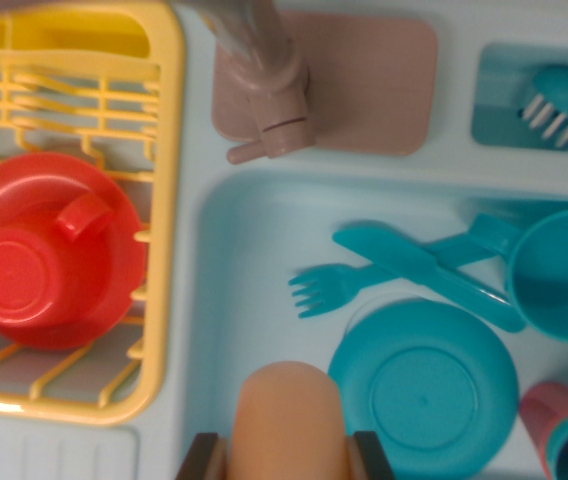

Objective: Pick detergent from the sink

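Now your gripper [289, 460] sits at the frame's bottom edge, its dark fingers [204, 458] seemingly clamped on the orange detergent bottle [290, 420] over the sink [249, 270].

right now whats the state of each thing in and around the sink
detergent bottle: between the gripper fingers, apparently gripped
red cup: upside down in yellow rack
teal plate: flat in sink
teal cup: standing upright
fork: under knife, crossed
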Robot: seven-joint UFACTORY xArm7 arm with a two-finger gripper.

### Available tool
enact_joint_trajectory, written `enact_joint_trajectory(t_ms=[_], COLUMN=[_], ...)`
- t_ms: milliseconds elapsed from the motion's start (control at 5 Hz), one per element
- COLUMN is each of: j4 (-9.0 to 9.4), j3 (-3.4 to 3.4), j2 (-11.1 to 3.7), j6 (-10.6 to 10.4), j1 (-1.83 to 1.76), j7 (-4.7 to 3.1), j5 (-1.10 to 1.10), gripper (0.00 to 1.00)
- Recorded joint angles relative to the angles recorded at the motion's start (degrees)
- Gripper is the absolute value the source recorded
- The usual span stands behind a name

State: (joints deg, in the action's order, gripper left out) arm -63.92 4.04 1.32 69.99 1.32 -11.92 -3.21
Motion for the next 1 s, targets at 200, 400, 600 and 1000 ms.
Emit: enact_joint_trajectory(t_ms=[200, 400, 600, 1000], j4=[-2.02, -2.02, -4.02, -5.90], j3=[0.01, 0.01, 0.03, 0.04], j2=[0.70, 0.70, 1.39, 2.04], j6=[2.71, 2.71, 5.40, 7.92], j1=[-0.01, -0.01, -0.02, -0.03], j7=[0.18, 0.18, 0.36, 0.52], j5=[0.12, 0.12, 0.24, 0.35], gripper=[1.00, 1.00, 1.00, 1.00])
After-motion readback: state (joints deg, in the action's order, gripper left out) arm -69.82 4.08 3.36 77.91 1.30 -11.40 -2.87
